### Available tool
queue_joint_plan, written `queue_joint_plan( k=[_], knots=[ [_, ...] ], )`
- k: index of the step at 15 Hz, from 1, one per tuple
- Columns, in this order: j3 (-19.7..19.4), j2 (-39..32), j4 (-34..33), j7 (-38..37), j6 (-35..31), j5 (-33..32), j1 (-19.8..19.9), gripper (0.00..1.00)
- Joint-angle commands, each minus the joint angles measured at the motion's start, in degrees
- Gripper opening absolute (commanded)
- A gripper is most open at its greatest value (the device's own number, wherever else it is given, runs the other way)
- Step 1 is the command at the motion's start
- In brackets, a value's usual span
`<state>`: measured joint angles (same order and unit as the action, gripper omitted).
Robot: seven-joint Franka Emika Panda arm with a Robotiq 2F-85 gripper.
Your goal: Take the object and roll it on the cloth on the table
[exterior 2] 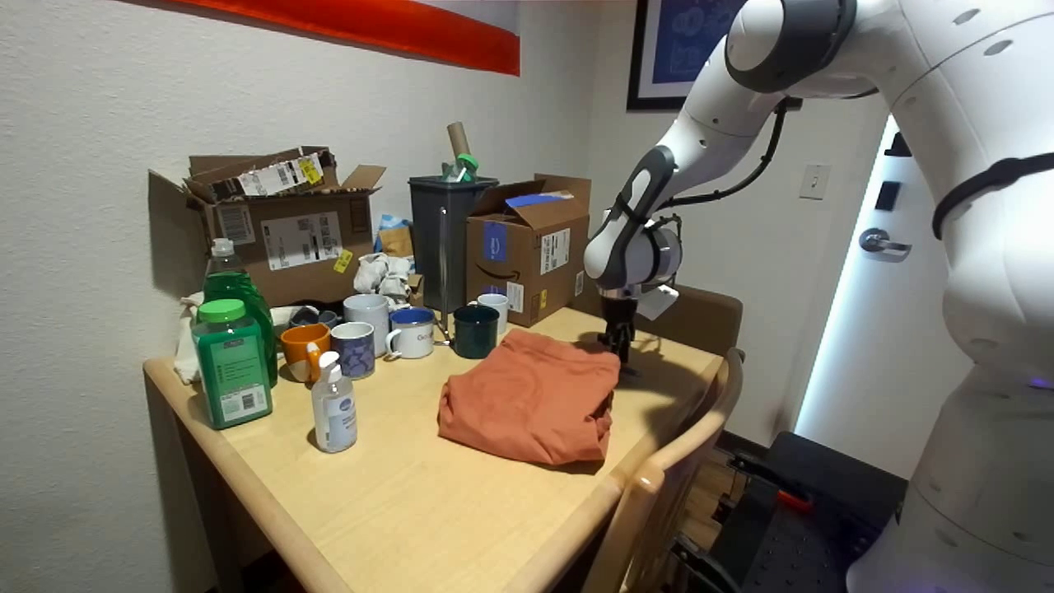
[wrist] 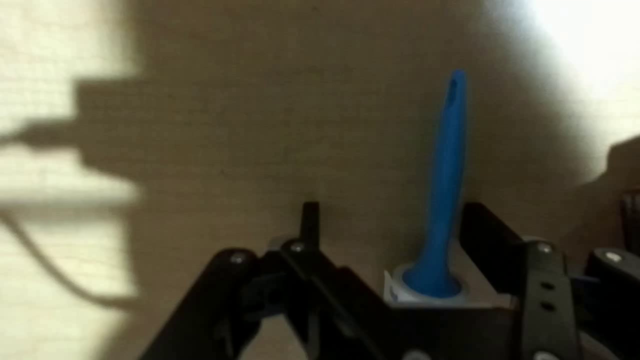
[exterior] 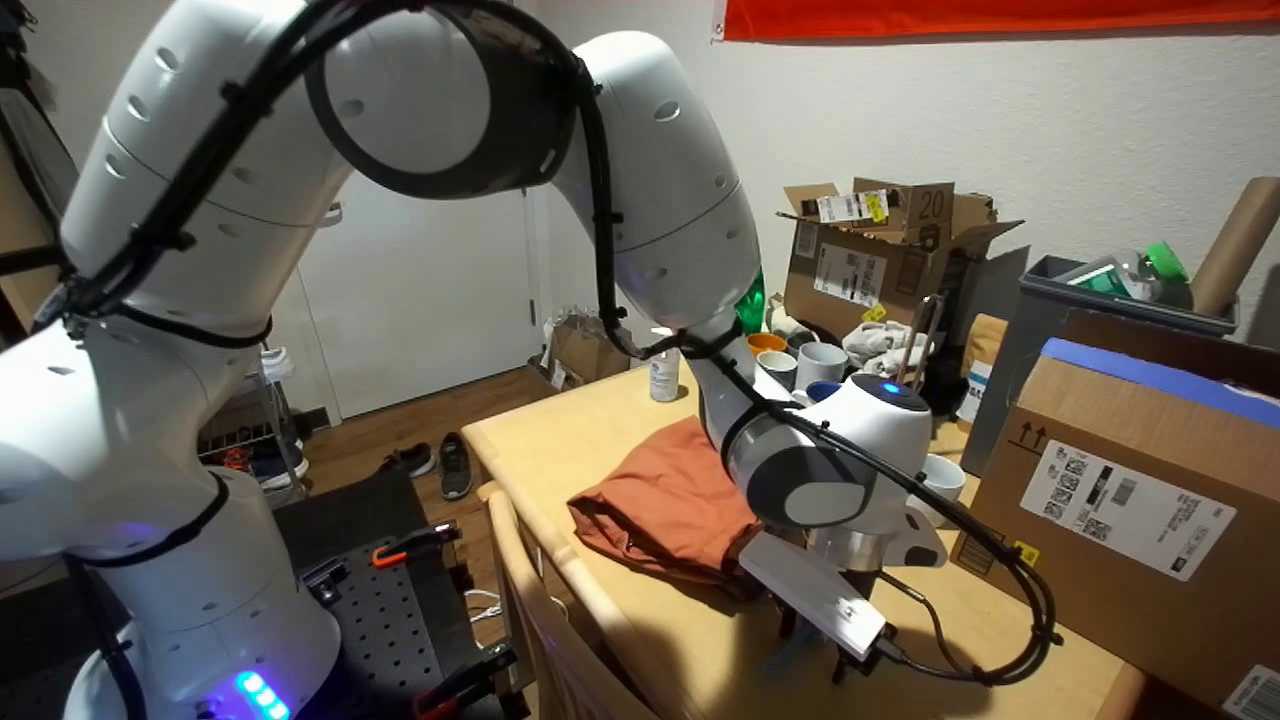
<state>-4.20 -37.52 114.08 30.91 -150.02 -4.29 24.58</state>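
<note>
Cloth (exterior 2: 527,399): your landmark, rust-orange, lying loosely folded on the wooden table (exterior 2: 354,511).
Blue-handled roller (wrist: 445,200): on the table near the cloth, on the side away from the pump bottle; your gripper hides part of its white end.
Gripper (wrist: 392,220): beside the cloth, unclenched; your fingers (wrist: 485,245) stand spread with the handle between them, close to one and well apart from the other. Whether it touches the nearer one, you cannot tell.
Pump bottle (exterior 2: 334,416): clear, upright, well apart from the cloth.
Dark green mug (exterior 2: 475,333): just behind the cloth as you look in an exterior view.
Cardboard box (exterior 2: 568,284): farther from the cloth than that mug.
Wooden chair (exterior 2: 692,432): along the table edge, near the cloth.
</note>
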Motion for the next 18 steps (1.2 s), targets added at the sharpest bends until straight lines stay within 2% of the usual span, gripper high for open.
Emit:
queue_joint_plan(
  k=[1, 5, 7, 18],
  knots=[
    [-0.7, 3.1, 3.7, 0.1, -2.6, -2.3, -1.2, 0.43],
    [-0.7, 2.9, 3.2, 0.5, -1.7, -3.0, -0.9, 0.12],
    [-0.9, 3.1, 3.3, 0.0, -1.4, -3.1, -1.2, 0.04],
    [-3.8, 7.3, 5.8, -2.4, -0.1, -5.0, -3.9, 0.05]
  ],
)
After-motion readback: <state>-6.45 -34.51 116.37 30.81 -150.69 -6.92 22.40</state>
